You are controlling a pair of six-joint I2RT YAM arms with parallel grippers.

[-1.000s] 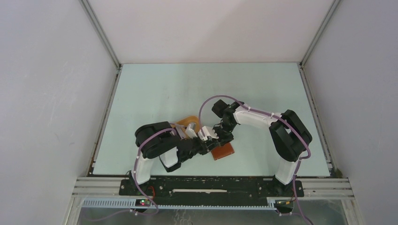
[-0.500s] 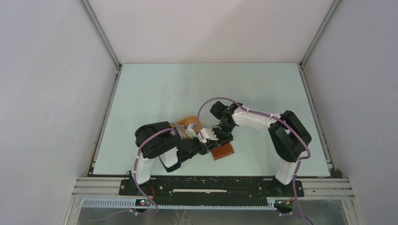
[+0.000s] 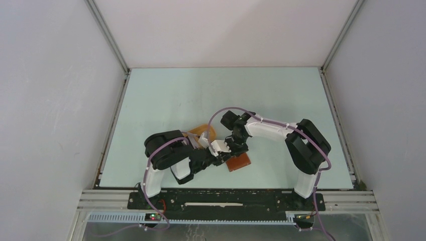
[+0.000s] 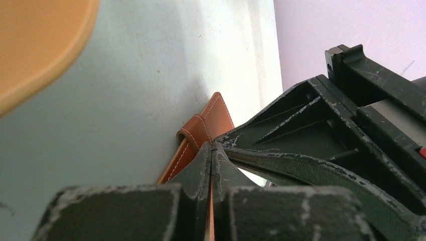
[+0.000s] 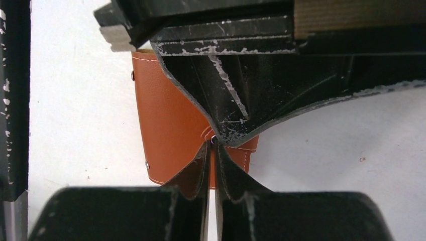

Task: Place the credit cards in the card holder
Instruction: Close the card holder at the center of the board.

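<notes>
The reddish-brown card holder (image 3: pixel 240 162) lies near the table's front edge, between the two arms. My left gripper (image 3: pixel 224 158) comes at it from the left. In the left wrist view that gripper (image 4: pixel 212 145) is shut, with a thin orange edge of the card holder (image 4: pixel 201 129) pinched between its fingers. My right gripper (image 5: pixel 212 143) reaches down from above. Its jaws are nearly together, and the tips pinch the stitched tab on the card holder (image 5: pixel 166 125). No credit cards show in any view.
An orange-yellow oval tray (image 3: pixel 203 129) sits just behind the left gripper, partly covered by the arm; its rim (image 4: pixel 40 50) fills the upper left of the left wrist view. The enclosure's walls stand on either side.
My right arm has shifted slightly left and its jaws have narrowed. The left gripper and the card holder have stayed where they were.
</notes>
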